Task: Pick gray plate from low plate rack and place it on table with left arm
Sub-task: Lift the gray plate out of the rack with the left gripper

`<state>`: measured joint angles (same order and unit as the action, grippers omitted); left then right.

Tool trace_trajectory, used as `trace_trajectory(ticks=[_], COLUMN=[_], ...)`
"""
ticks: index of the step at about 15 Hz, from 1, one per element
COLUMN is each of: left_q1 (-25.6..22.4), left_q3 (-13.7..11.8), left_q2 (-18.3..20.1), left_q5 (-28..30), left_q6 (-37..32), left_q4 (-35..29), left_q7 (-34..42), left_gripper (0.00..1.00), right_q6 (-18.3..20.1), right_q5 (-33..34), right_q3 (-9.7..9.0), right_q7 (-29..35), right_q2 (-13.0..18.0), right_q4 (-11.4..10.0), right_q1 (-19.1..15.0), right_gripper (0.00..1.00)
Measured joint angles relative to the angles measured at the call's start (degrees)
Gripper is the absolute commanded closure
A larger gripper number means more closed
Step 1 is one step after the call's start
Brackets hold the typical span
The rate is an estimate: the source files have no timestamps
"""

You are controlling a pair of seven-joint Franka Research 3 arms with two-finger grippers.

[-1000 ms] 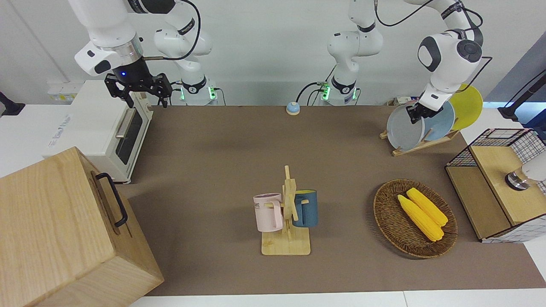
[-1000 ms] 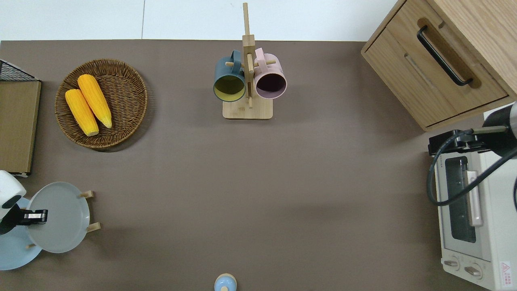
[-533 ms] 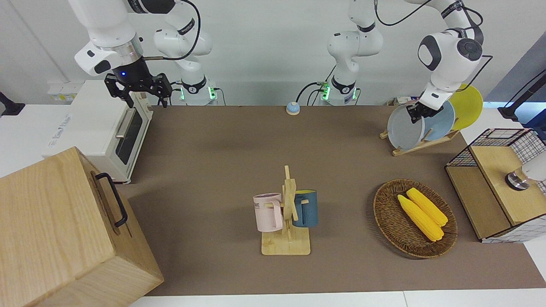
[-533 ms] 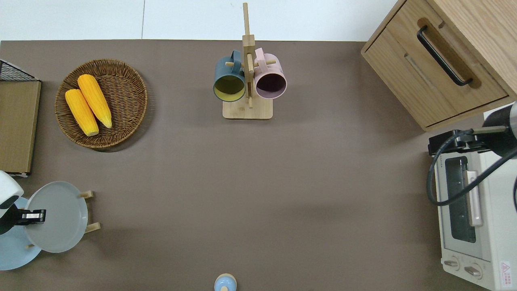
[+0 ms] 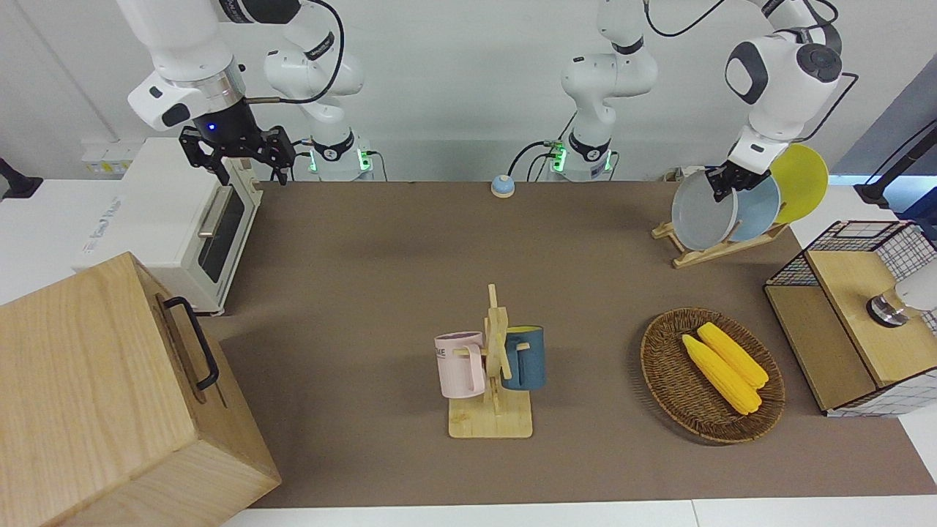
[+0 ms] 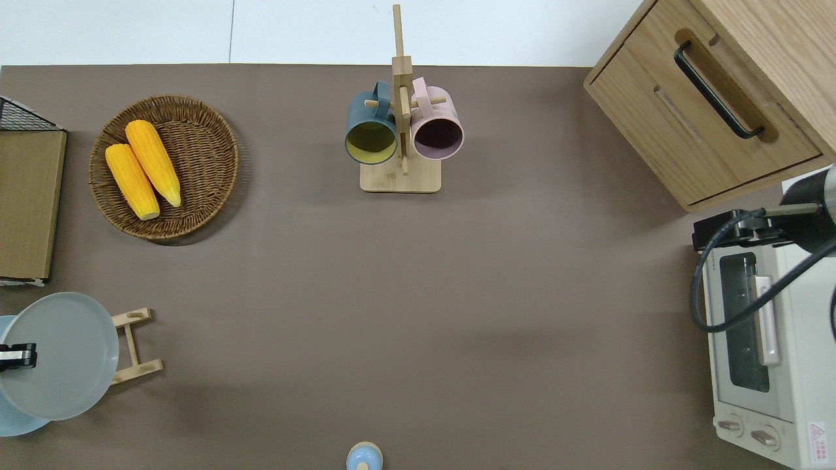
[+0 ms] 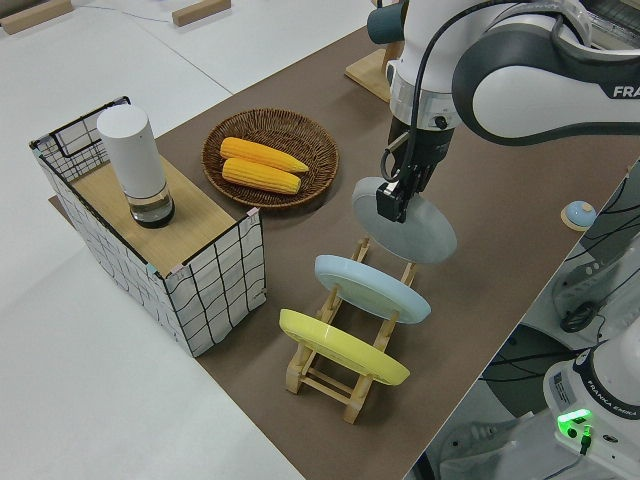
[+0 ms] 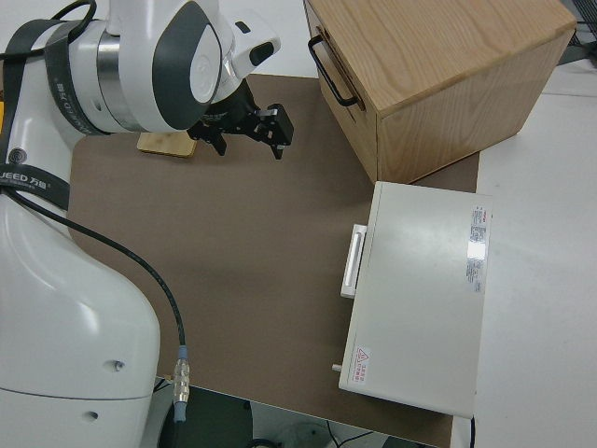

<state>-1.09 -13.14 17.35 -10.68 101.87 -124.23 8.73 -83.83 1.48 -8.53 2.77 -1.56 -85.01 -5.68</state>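
Observation:
My left gripper (image 5: 722,183) is shut on the upper rim of the gray plate (image 5: 701,214) and holds it tilted, lifted clear of the low plate rack (image 5: 721,250). In the overhead view the gray plate (image 6: 62,356) hangs over the rack's end (image 6: 134,346) nearest the left arm's end of the table, with the gripper (image 6: 16,357) at the frame's edge. The left side view shows the plate (image 7: 410,228) in the gripper (image 7: 390,200) above the rack (image 7: 340,378). The light blue plate (image 5: 760,208) and yellow plate (image 5: 804,179) stay in the rack. My right gripper (image 5: 245,165) is parked and open.
On the brown table (image 5: 381,278) stand a wicker basket with two corn cobs (image 5: 714,373), a wooden mug stand with two mugs (image 5: 494,366) and a small blue bell (image 5: 502,186). A wire crate (image 5: 856,315), toaster oven (image 5: 176,219) and wooden cabinet (image 5: 102,395) flank the ends.
My left gripper has risen with the gray plate and carried it out of its rack slot, toward the left arm's end of the table. The right arm has not moved.

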Motion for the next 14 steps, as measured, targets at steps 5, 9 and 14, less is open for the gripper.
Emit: trace_trajectory(ticks=[5, 9, 14], left_q1=[0.0, 0.0, 0.0], left_q3=[1.3, 2.0, 1.0], left_q2=[1.2, 2.3, 2.3], left_q5=[0.3, 5.8, 17.0], left_q6=[-9.9, -12.5, -14.2], left_q4=[7.0, 8.4, 8.2], left_q7=[-0.1, -0.2, -1.0], left_gripper=[1.00, 1.00, 1.00], right_q6=[0.0, 0.0, 0.0], right_q5=[0.0, 0.0, 0.0], right_q3=[0.00, 0.00, 0.00], right_q7=[0.0, 0.0, 0.0], right_q2=[0.0, 0.0, 0.0], right_q4=[0.0, 0.0, 0.0], right_q1=[0.0, 0.0, 0.0], right_gripper=[0.017, 0.017, 0.017])
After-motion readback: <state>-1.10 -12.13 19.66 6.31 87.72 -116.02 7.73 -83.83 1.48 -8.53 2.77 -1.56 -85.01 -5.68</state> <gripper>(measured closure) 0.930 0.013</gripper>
